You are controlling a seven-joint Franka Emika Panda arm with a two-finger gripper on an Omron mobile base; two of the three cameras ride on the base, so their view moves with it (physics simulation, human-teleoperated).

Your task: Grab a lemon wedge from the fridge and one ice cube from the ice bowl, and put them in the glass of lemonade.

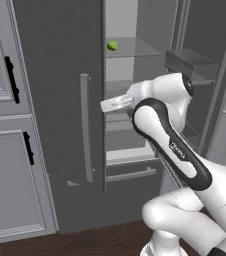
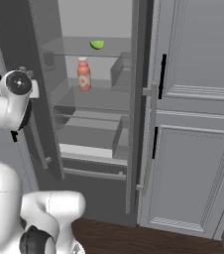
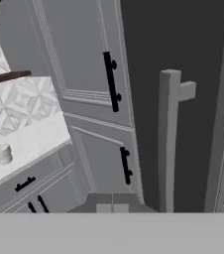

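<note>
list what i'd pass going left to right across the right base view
robot arm → pink-labelled bottle → lemon wedge → fridge door handle → light grey cabinet

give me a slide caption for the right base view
Open fridge with lemon wedge on the top shelf, pink-labelled bottle one shelf below.

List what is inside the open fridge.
In the fridge, the lemon wedge lies on the top glass shelf; a pink-labelled bottle stands on the shelf below. Lower shelves and door bins look bare. From the left base view, the fridge's left door covers the bottle.
</note>
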